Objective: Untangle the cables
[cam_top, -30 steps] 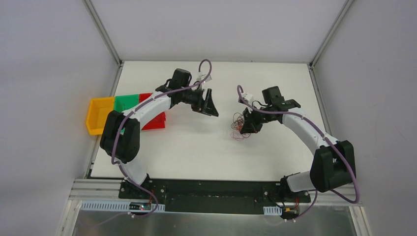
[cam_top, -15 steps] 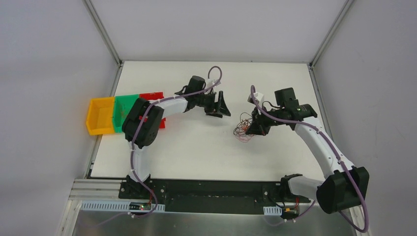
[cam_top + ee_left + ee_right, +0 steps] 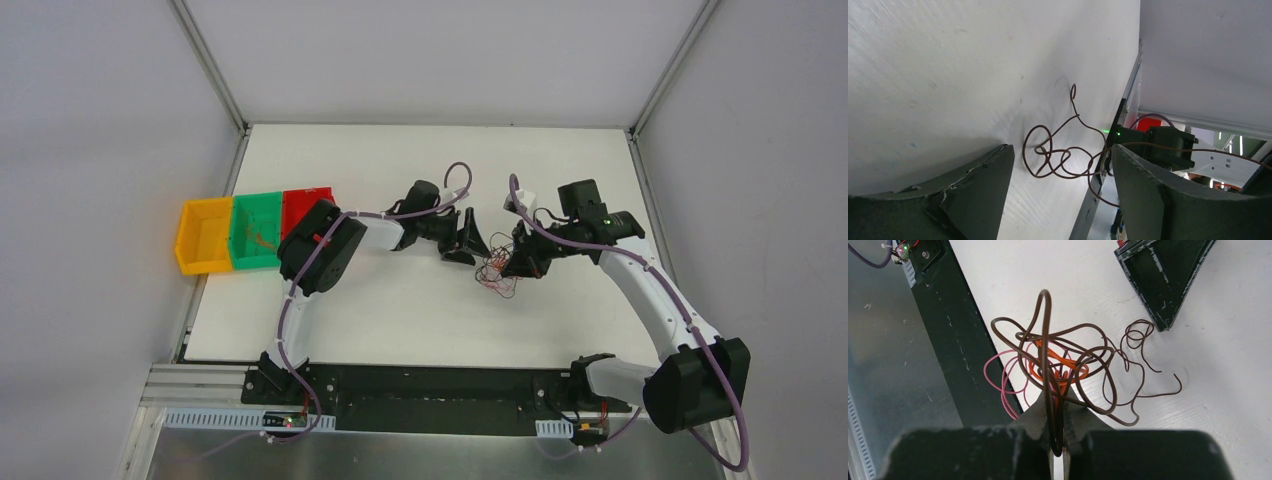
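We find the cables point(image 3: 497, 272) as one small clump near the middle of the table point(image 3: 400, 320), lying between our two grippers. The right gripper point(image 3: 520, 262) is on the clump's right side and the left gripper point(image 3: 470, 243) is just beside it on the left.

In the right wrist view, the right gripper point(image 3: 1058, 412) is clenched on the cables point(image 3: 1058, 360). A dark brown strand rises straight out of the pinch, with the orange and pink-red strands bunched just above the fingertips. Much of the clump looks to be carried by that grip, though we cannot tell how much of it rests on the table.

The left gripper point(image 3: 1060, 152) is released, its jaws standing wide apart and holding nothing.

The relation that matters is how the brown loops point(image 3: 1048, 160) lie to that open gap. They are thin curls that trail away from the clump toward the left arm. In the left wrist view they sit in line with the gap, between the two fingertips and slightly beyond them. They hang above the table, and one strand runs on to the right, toward the other arm.

The trailing end's long axis therefore runs roughly from the right fingers across to the left ones (the right wrist view agrees, with the brown loops point(image 3: 1138, 335) just short of the left finger's tip).

We judge the left arm to be the one placed to take this end. A short advance and a close should catch it, and the two grippers could then draw apart along that axis.
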You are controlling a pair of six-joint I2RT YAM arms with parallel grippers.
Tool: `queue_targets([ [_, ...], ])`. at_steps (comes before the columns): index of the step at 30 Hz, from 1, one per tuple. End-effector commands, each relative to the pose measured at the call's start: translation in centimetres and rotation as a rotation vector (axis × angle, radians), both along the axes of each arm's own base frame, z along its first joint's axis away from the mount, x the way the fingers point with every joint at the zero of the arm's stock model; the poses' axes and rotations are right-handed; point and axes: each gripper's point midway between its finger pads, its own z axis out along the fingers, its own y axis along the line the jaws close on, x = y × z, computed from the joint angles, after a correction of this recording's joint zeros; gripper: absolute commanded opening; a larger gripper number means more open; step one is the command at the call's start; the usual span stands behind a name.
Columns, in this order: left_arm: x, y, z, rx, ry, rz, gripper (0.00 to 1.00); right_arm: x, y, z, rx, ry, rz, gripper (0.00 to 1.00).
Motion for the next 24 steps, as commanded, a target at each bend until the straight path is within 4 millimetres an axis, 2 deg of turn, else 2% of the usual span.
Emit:
queue_targets([
  [1,-3.3,-0.2,-1.1,0.022,0.075,-0.032,0.74,-0.2,0.0,1.2,0.018,-0.04,0.025,0.0],
  [5,-4.6,-0.4,-3.3,0.124,0.096,-0.044,0.7,-0.2,0.0,1.1,0.018,-0.039,0.024,0.0],
  [7,-4.9,-0.6,-4.3,0.188,0.115,-0.048,0.63,-0.1,0.0,1.3,0.02,-0.041,0.017,0.0],
  [10,-4.7,0.2,-5.7,0.275,0.138,-0.03,0.38,0.3,-0.5,1.7,0.01,-0.057,-0.017,0.0],
  [14,-3.7,2.9,-5.4,0.323,0.11,0.003,0.02,1.8,-3.2,2.9,-0.02,-0.113,-0.143,0.0],
  [16,-2.7,4.7,-4.6,0.345,0.086,0.038,0.0,2.8,-4.8,3.8,-0.032,-0.148,-0.218,0.0],
  [19,-1.5,8.5,-4.2,0.405,0.084,0.104,0.0,4.0,-7.2,5.3,-0.025,-0.182,-0.325,0.0],
  [24,-0.6,15.4,-3.7,0.577,0.023,0.197,0.0,6.0,-11.8,7.0,-0.02,-0.219,-0.508,0.0],
])
